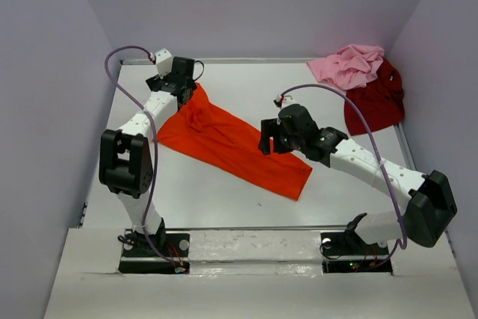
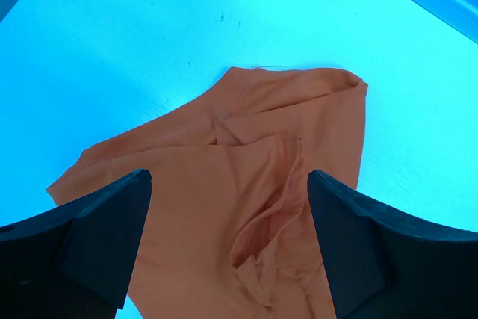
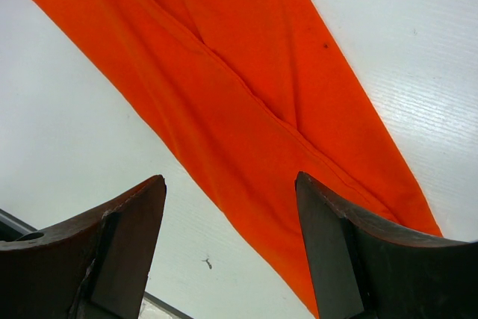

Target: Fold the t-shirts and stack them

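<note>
The bright orange t-shirt (image 1: 224,140) lies in a long folded band slanting from the far left to the middle of the white table. My left gripper (image 1: 179,80) is open just above its far left end, where the left wrist view shows bunched folds (image 2: 276,207) between the jaws. My right gripper (image 1: 270,137) is open above the band's near right part, and the cloth (image 3: 246,110) runs under the jaws in the right wrist view. The light pink t-shirt (image 1: 349,65) lies crumpled at the far right on the dark red t-shirt (image 1: 377,102).
Grey walls close the table (image 1: 224,199) on the left, back and right. A raised white ledge (image 1: 246,248) runs along the near edge, by the arm bases. A purple cable loops off each arm.
</note>
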